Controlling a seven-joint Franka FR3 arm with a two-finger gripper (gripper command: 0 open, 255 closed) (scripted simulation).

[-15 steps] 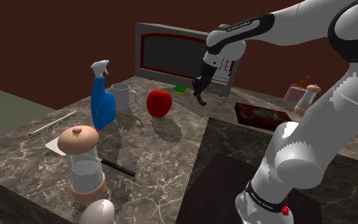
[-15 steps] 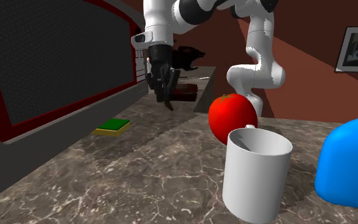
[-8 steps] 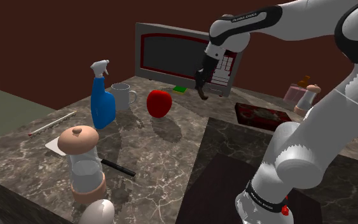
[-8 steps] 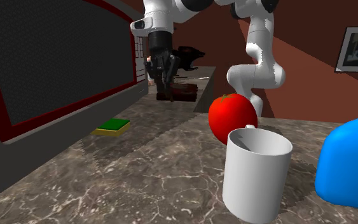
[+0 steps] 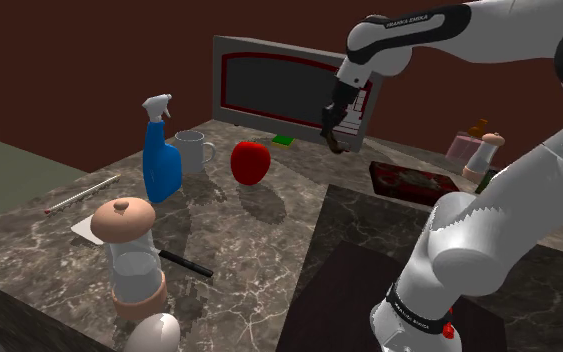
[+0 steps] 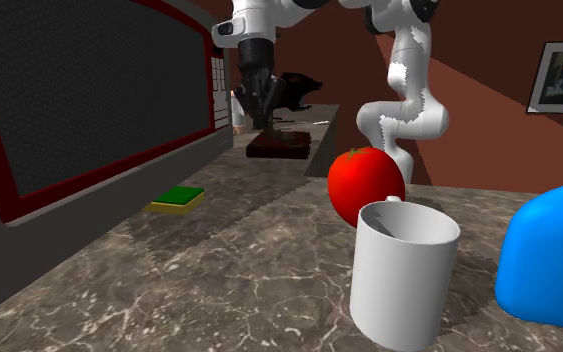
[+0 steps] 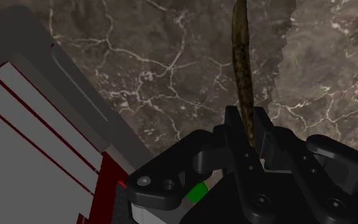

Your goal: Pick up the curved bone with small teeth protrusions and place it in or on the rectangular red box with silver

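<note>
End effector: your end effector (image 7: 250,130) pinches the bone between its two fingers, high above the tabletop (image 5: 231,232).
Bone: the curved brown bone (image 7: 240,60) juts out from the fingers, touching nothing else.
Box: in the shoulder view the red box (image 5: 377,180) lies at about four o'clock from the end effector, well apart.
Done: the pick-up looks complete to you.
Left: you must carry the bone over the box, lower it and let go.
</note>
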